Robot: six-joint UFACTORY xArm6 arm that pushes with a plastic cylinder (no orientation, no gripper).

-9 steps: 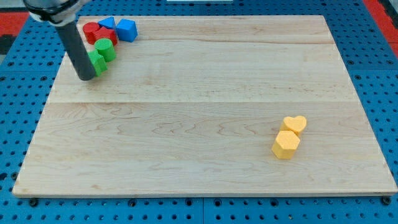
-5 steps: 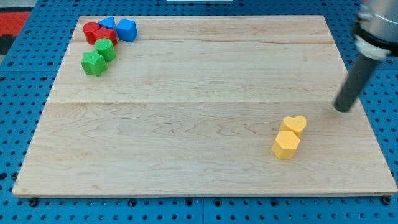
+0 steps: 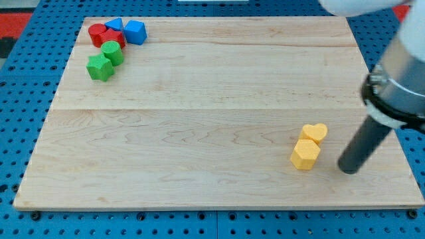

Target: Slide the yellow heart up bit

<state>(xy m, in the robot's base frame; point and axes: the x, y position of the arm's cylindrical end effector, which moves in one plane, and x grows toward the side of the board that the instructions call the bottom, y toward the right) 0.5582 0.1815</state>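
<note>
**Desk:** What have you got, starting at the view's left?

**Me:** At the view's top left corner of the wooden board (image 3: 199, 99) I see a tight cluster. A green star-like block (image 3: 100, 68) sits lowest, with a green cylinder-like block (image 3: 111, 52) touching it just above and to the right. Above those, a red cylinder (image 3: 97, 34) and a second red block (image 3: 115, 36), shape unclear, are packed together. A blue triangular block (image 3: 114, 26) and a blue block (image 3: 135, 31) with several flat sides close off the cluster at the top.

**Desk:** And the heart?

**Me:** The yellow heart (image 3: 315, 133) lies well apart from that group, toward the view's lower right. A yellow hexagon (image 3: 305, 154) touches it from just below and slightly left.

**Desk:** Where are you relative to them?

**Me:** My tip (image 3: 348, 169) is on the board to the right of the pair, near the hexagon's level, below and right of the heart, touching neither. The rod leans up toward the view's right. I have no fingers to spread or close, only this rod.
</note>
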